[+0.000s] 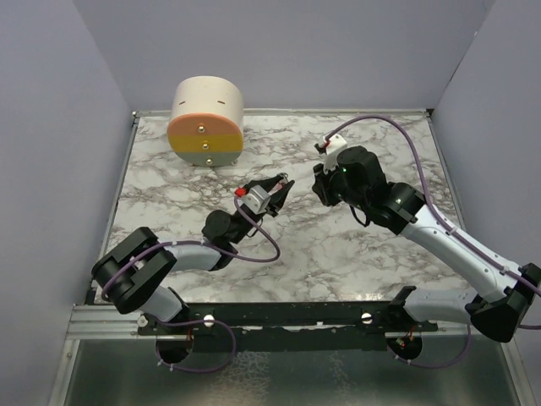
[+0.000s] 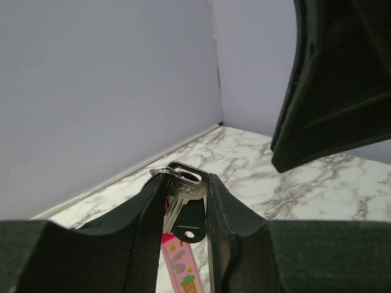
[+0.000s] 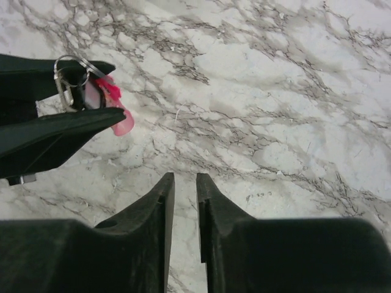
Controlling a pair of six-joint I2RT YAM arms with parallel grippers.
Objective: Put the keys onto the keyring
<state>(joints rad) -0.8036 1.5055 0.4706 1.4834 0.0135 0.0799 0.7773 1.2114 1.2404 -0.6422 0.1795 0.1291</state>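
while the left gripper (image 2: pixel 184 179) pinches the stiff, slick metal key (image 2: pixel 177 200) and thin keyring (image 2: pixel 160 171) at lower centre of its wrist view, we see the right gripper (image 3: pixel 184 183) slightly parted, empty, and judge the flat key head the surest hold.

- The desk (image 1: pixel 355 245) is a white marble-patterned top crossed by grey veins.
- A squat cream drum (image 1: pixel 207 106) rests directly on it. Its near face is orange above, yellow in the middle and grey-green below, with small metal studs.
- The drum sits beyond and to the left of the left fingers (image 1: pixel 279 188), well apart from them.
- Under the right fingers (image 3: pixel 156 207) the grey veins branch thickly.
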